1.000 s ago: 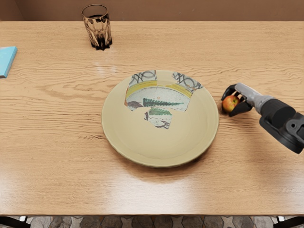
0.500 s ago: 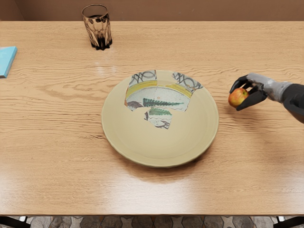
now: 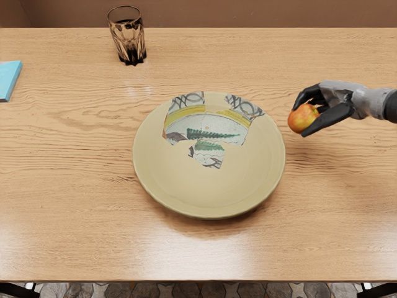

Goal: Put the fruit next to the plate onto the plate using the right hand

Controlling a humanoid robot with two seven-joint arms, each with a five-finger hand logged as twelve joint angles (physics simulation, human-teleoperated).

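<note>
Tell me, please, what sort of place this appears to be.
Most likely a home dining setting, rendered in simulation: a wooden table, a large patterned plate at its centre, and a drinking glass at the far edge. The right hand holds a fruit beside the plate.

No readable text, labels, brands or numbers in the head view. The only markings were painted decoration on the plate (image 3: 186,186): grey scrollwork, a yellow band, a green sprig, not lettering. The glass (image 3: 127,34) at the table's (image 3: 74,205) far edge and the blue object (image 3: 8,79) at its left edge showed no legible print.
</note>
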